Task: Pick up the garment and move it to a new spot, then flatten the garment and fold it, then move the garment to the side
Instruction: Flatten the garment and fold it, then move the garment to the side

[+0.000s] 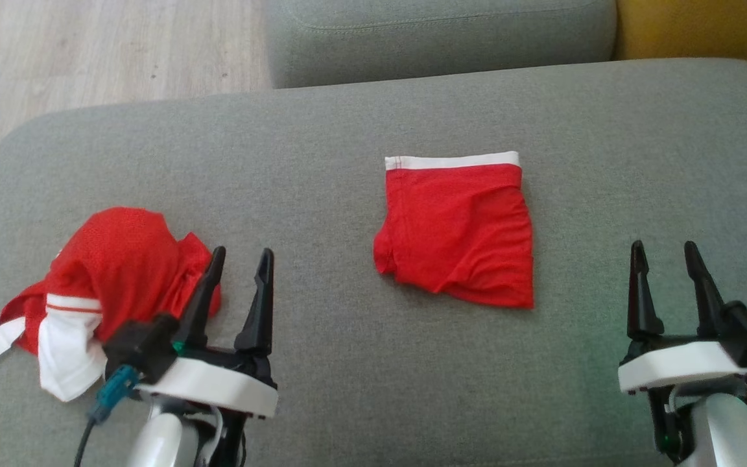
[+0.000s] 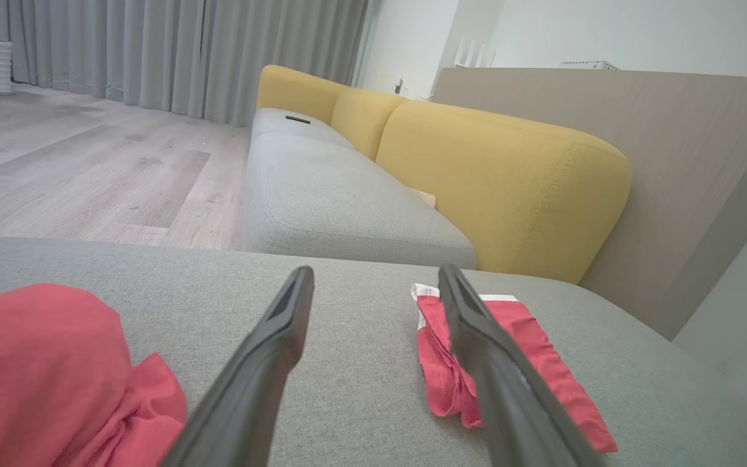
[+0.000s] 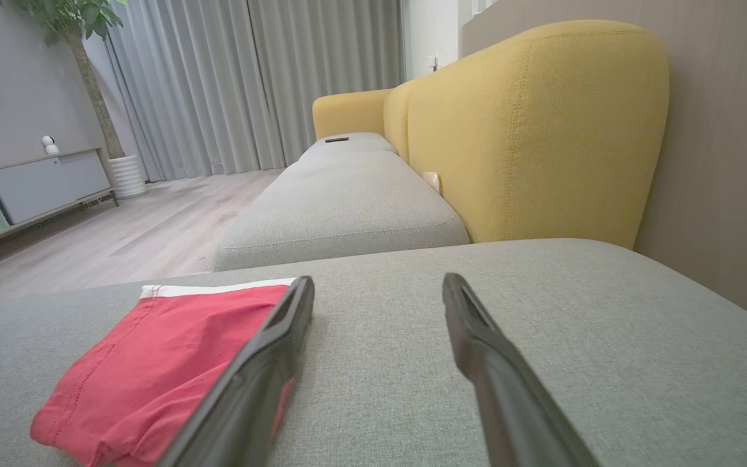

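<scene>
A red garment with a white waistband lies folded flat near the middle of the grey cushion; it also appears as the garment in the left wrist view and the garment in the right wrist view. My left gripper stands open at the lower left, to the left of that garment, with nothing between its fingers. My right gripper is open at the lower right, to the right of the garment and apart from it. A crumpled red and white garment pile lies beside my left gripper.
The grey cushion's far left corner drops to a wooden floor. A second grey seat lies beyond, with yellow backrests along the right. A wood-toned wall panel stands behind the cushion's right side.
</scene>
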`<state>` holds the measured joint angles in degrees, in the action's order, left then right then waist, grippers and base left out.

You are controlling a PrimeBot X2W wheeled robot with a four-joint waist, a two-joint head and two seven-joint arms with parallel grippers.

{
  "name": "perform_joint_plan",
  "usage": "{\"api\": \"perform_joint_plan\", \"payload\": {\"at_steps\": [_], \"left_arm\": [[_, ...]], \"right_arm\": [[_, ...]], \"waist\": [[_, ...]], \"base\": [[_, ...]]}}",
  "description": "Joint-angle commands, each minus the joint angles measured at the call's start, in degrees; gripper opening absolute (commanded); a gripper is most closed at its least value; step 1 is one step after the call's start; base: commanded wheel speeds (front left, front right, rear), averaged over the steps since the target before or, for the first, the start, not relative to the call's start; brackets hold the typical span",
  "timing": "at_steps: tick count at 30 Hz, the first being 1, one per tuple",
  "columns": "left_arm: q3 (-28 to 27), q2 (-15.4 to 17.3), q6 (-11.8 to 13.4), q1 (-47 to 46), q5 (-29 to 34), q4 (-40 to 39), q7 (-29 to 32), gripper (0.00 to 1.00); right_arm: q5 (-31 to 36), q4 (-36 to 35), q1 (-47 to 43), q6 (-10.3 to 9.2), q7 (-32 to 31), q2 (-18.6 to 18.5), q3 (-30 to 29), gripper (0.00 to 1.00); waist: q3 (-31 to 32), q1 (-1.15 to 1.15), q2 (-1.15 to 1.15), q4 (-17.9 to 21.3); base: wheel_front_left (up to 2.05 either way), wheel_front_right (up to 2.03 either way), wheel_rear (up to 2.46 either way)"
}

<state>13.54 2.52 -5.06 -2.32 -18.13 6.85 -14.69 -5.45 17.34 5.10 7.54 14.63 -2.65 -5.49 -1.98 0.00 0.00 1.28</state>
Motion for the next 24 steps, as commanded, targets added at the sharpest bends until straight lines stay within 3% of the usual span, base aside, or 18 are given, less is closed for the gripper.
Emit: {"api": "perform_joint_plan", "payload": {"at_steps": [1, 12, 24], "left_arm": [[-1.49, 0.36, 0.16, -1.36, 0.41, -1.81, -0.31, 1.00], [-0.79, 0.36, 0.37, -1.71, 0.39, -2.25, -0.31, 1.00], [0.80, 0.36, 0.18, -4.90, -0.12, -2.91, -0.31, 1.00]], "right_arm": [[0.45, -1.98, 1.27, -0.05, 0.37, -0.22, 1.45, 1.00], [0.57, -0.40, 1.37, -0.05, 0.37, -0.22, 1.17, 1.00], [2.84, 6.21, 7.79, -0.05, -1.61, -0.22, 1.61, 1.00]], "waist": [[0.03, 0.00, 0.00, -0.30], [-0.47, 0.00, 0.00, -1.33], [-6.28, 0.00, 0.00, -3.94]], "base": [[0.00, 0.00, 0.00], [0.00, 0.00, 0.00], [0.00, 0.00, 0.00]]}}
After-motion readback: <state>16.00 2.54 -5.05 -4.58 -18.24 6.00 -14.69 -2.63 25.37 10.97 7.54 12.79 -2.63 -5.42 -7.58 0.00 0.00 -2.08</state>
